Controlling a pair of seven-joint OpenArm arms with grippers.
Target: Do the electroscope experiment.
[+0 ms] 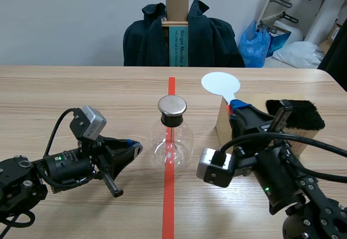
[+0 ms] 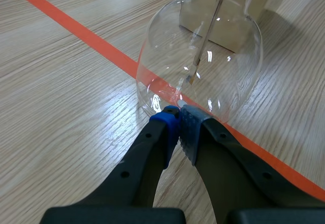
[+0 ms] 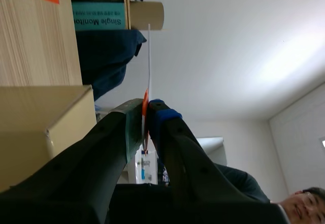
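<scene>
Your electroscope [image 1: 172, 136] stands upright on the bench [image 1: 81, 87], on the orange-red tape line between the two arms. It has a glass bulb topped by a black collar and a metal cap, and a thin rod hangs inside. Your left tool [image 2: 179, 113] lies low beside it, clenched on nothing, pads pressed together with their tips right at the foot of the bulb. Your right tool [image 1: 236, 108] is clamped on the handle of a white paddle [image 1: 219, 83], holding its round disc up above the cardboard box [image 1: 222, 121], on which a black fur pad [image 1: 301, 115] lies.
</scene>
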